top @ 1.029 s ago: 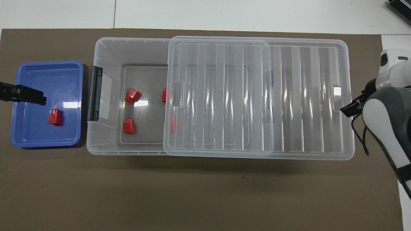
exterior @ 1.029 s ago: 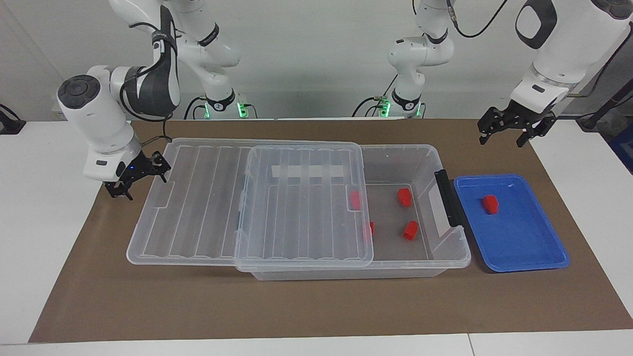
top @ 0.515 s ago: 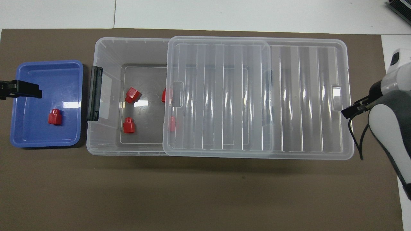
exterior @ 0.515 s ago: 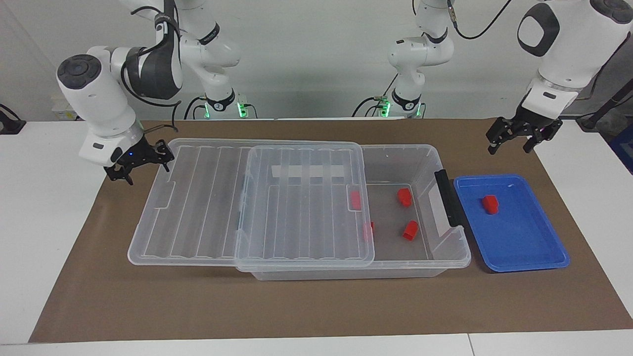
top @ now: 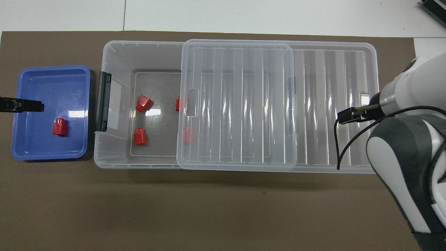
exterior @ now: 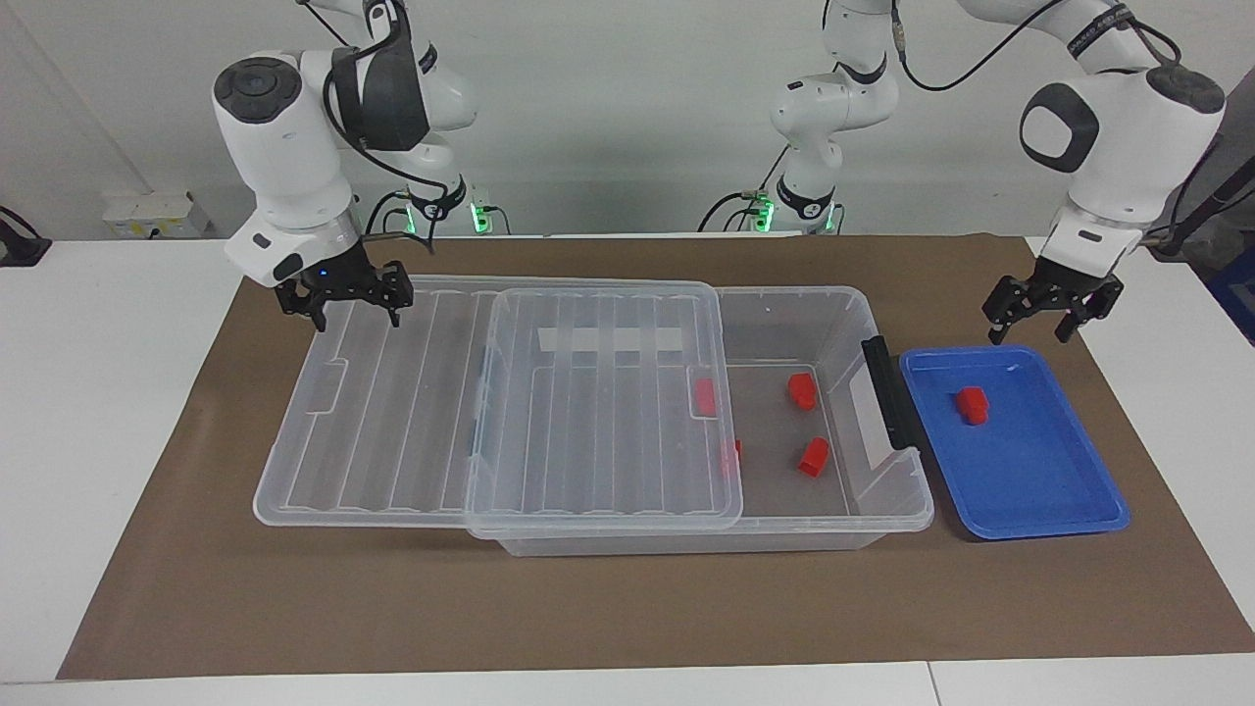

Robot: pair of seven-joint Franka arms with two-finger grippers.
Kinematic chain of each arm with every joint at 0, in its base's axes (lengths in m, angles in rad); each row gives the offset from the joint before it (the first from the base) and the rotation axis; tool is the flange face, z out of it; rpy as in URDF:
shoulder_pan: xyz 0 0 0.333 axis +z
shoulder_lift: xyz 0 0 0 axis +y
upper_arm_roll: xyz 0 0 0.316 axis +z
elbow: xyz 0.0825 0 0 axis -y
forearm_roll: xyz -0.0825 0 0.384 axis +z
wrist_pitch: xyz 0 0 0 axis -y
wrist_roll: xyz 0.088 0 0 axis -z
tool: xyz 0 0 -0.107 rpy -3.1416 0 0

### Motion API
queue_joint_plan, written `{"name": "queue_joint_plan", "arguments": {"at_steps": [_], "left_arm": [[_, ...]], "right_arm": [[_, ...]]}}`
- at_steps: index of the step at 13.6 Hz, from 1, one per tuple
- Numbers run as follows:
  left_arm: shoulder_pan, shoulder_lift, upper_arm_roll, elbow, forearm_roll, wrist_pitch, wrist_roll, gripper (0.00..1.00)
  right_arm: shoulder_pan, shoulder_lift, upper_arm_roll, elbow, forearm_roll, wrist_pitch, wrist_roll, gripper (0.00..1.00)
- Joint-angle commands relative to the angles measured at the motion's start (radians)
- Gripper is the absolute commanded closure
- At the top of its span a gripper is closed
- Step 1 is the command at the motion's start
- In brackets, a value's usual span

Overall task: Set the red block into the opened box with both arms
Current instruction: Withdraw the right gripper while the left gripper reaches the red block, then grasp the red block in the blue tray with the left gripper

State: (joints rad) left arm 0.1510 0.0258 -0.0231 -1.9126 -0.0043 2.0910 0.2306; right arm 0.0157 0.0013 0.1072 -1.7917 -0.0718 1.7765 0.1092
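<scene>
Red plastic, the red block [exterior: 972, 404] lies alone in the blue tray [exterior: 1039, 510], just beside the box [exterior: 887, 490] at the left arm's end of the table. The left gripper [exterior: 1045, 316] hangs over the tray, jaws apart and empty. The right gripper [exterior: 343, 297] is over the slid-aside lid [exterior: 392, 431], jaws apart also. I think the left one should come straight down over the block, centre it, then close.

Both arms [exterior: 294, 167] are glossy white with dark grey patches. Black cables loop along them. Each ends in a black end effector [exterior: 343, 299], and green lights glow at the bases.
</scene>
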Motion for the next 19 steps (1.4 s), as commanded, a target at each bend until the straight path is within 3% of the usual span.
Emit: {"name": "queue_joint_plan", "arguments": {"at_steps": [1, 7, 11, 13, 19], "left_arm": [[0.007, 0.074, -0.006, -0.011, 0.014, 0.053, 0.021, 0.00], [0.027, 0.192, -0.006, -0.051, 0.084, 0.221, 0.075, 0.00], [0.064, 0.192, -0.008, -0.162, 0.086, 0.305, 0.096, 0.00], [0.078, 0.191, -0.008, -0.209, 0.086, 0.366, 0.095, 0.00], [0.071, 0.194, -0.008, -0.220, 0.086, 0.368, 0.019, 0.00]], "right_arm": [[0.021, -0.041, 0.000, -0.008, 0.032, 0.003, 0.133, 0.01], [-0.008, -0.030, -0.011, 0.175, 0.073, -0.113, 0.170, 0.00], [-0.054, -0.030, -0.012, 0.230, 0.067, -0.179, 0.167, 0.00], [-0.059, -0.032, -0.012, 0.232, 0.064, -0.202, 0.161, 0.00], [-0.074, -0.067, -0.012, 0.161, 0.063, -0.203, 0.158, 0.00]]}}
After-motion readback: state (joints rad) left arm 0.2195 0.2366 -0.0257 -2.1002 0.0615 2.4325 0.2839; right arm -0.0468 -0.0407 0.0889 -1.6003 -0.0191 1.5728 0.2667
